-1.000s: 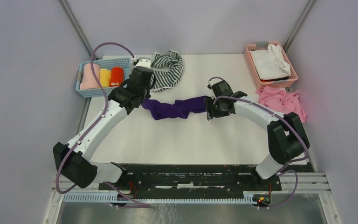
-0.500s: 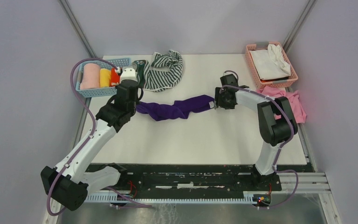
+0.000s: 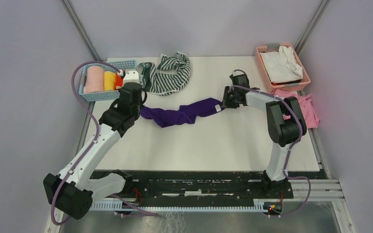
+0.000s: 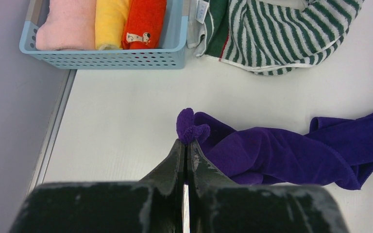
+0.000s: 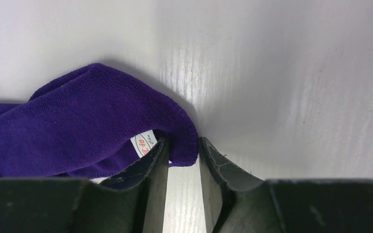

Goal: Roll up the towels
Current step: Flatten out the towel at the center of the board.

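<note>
The purple towel [image 3: 179, 114] lies stretched in a twisted band across the middle of the table. My left gripper [image 3: 141, 108] is shut on its left corner, which bunches just past the fingertips [image 4: 188, 141]. My right gripper [image 3: 222, 105] sits at the towel's right end. Its jaws stand a little apart around the labelled corner [image 5: 182, 143], and a gap shows beside the right finger. The green-and-white striped towel [image 3: 172, 73] lies crumpled at the back of the table, and also shows in the left wrist view [image 4: 281, 34].
A blue basket [image 3: 85, 80] with pink, yellow and red rolls stands at the back left. A pink basket [image 3: 260, 60] holding a white cloth [image 3: 281, 65] stands at the back right. A pink cloth [image 3: 298, 107] lies near the right edge.
The left gripper pulled the towel's left end leftward. The right gripper moved toward the back of the table to the towel's right corner, and its jaws have narrowed around it.
</note>
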### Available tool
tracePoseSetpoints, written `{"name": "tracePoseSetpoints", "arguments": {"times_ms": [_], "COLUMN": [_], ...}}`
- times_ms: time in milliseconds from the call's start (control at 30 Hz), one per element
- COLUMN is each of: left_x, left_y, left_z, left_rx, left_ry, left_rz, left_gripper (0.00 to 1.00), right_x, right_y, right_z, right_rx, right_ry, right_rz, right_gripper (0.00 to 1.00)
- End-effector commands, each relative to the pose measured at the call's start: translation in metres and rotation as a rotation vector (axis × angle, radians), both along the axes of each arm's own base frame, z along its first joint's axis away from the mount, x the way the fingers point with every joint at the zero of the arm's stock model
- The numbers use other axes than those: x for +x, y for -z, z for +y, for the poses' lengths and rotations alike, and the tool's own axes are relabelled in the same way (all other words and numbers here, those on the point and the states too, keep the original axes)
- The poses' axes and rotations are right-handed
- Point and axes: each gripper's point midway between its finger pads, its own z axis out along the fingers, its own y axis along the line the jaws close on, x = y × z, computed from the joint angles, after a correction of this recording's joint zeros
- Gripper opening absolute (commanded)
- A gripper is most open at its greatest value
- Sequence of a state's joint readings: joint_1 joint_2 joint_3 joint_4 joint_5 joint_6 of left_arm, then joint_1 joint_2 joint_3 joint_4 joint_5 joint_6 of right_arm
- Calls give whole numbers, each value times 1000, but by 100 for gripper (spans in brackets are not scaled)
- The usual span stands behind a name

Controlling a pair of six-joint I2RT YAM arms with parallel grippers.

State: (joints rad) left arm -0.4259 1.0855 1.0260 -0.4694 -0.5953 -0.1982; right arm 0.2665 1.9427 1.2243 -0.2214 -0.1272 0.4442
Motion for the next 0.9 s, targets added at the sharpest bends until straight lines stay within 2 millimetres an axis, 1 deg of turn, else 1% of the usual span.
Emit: {"name": "tracePoseSetpoints", "arguments": {"times_ms": [0,100,133,233,300,367,433,467,533,600,700,767,833,867], "left_x": [4,2,1,-5,-12,-19,-27,-30,-34,-35,-32,-29,-24,-22], "left_y": [-16,-19,-21,-30,-36,-40,-43,-44,-45,-42,-30,-16,1,9], "left_z": [0,0,0,3,8,13,17,18,17,14,13,12,10,10], "left_rx": [-39,-54,-60,-79,-79,-72,-65,-65,-74,-86,-81,-68,-54,-47], "left_ry": [-6,-5,-8,-17,-28,-41,-44,-42,-28,-18,-19,-23,-24,-26], "left_rz": [-69,-77,-84,-102,-109,-105,-94,-93,-84,-76,-60,-28,0,14], "left_gripper": [3,3,3,3,3,3,3,3,3,3,3,3,3,3], "right_x": [-17,-25,-28,-41,-52,-67,-77,-78,-78,-68,-48,-35,-21,-11], "right_y": [12,-4,-13,-45,-72,-98,-124,-137,-160,-181,-198,-200,-196,-192], "right_z": [5,-1,-6,-21,-33,-45,-56,-59,-57,-53,-54,-56,-59,-57], "right_rx": [22,22,11,-3,3,-18,-49,-56,-37,-2,22,23,23,36], "right_ry": [-21,-9,6,44,67,78,101,119,133,154,220,256,305,311], "right_rz": [60,48,42,50,74,111,121,115,102,56,-12,-23,-39,-45], "right_gripper": [27,3,1,0,0,0,0,0,0,0,2,2,6,8]}}
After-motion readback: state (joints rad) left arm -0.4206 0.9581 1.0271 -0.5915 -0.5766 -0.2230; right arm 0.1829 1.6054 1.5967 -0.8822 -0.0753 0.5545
